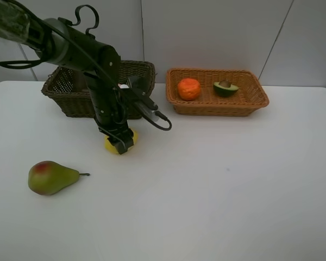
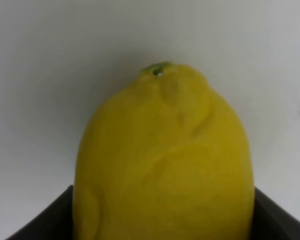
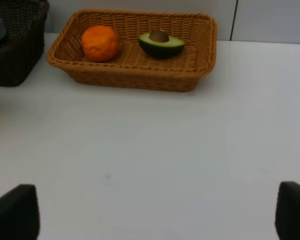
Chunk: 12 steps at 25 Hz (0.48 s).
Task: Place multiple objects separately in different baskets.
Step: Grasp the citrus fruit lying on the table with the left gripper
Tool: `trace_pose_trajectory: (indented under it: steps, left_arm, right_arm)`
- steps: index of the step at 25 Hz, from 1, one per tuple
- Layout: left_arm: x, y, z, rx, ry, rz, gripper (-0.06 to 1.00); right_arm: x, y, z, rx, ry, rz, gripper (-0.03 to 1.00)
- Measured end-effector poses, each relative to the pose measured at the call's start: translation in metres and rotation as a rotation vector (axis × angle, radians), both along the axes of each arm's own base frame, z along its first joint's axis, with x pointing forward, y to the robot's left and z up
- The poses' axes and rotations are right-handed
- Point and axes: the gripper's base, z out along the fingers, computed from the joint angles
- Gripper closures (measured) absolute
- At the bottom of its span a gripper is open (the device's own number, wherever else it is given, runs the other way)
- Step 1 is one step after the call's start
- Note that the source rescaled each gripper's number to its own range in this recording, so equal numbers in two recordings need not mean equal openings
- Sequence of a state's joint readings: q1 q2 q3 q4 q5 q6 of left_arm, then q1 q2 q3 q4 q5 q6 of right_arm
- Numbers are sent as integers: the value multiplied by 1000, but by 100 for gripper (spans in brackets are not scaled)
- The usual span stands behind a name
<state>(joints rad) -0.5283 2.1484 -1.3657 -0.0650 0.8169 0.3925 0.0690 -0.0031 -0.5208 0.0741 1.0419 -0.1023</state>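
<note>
**While the left gripper (image 1: 121, 142) clamps the yellow lemon (image 1: 111, 145), the right gripper (image 3: 152, 214) gapes**

Just in front of the dark brown basket (image 1: 62, 92), the lemon sits on the white table (image 1: 233, 190). The left claw's dark fingers (image 2: 52, 225) press against both its sides, so the claw is closed on it.

Beside that basket to the right, near but apart, stands the orange-tan basket (image 1: 217, 107). It holds the orange (image 1: 189, 88) at the end nearer the dark basket and the avocado half (image 1: 226, 88) at the farther end.

The green-red pear (image 1: 50, 177) lies on its side on the table, well in front of the dark basket's left end.

The right claw shows only in its own wrist view, with its fingers spread wide and nothing between them.
</note>
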Motion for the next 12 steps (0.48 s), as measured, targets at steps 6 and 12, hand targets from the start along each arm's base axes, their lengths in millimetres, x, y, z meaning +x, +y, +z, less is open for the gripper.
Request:
trace_pose_trajectory:
  steps: [6,12]
  left_arm:
    - [-3,0,2,-5,32,14,18]
    - [-5,0,17,20,88,7,18]
  right_arm:
    - [0,0,0,1,0,0,-3]
    - [0,0,0,2,0,-1,-3]
